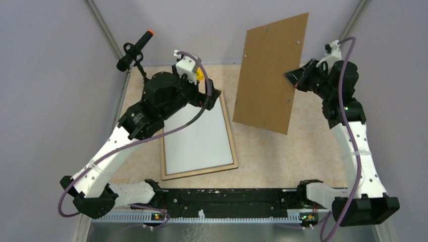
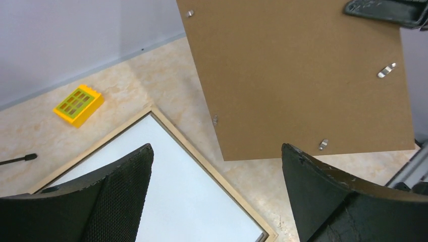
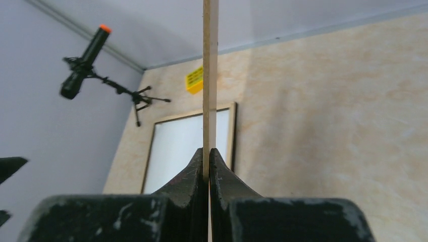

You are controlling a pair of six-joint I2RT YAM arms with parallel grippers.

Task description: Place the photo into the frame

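The right pincer (image 3: 208, 151) pinches the board (image 1: 270, 70) aloft. The left pincer (image 2: 217, 151) gapes wide over the photo (image 1: 197, 138), white-side up inside the frame (image 2: 202, 163).

A robot lab cell: plain grey panel walls (image 1: 45, 75), a marbled table (image 1: 282, 156), an orange-tipped device on a tripod (image 1: 135, 49).
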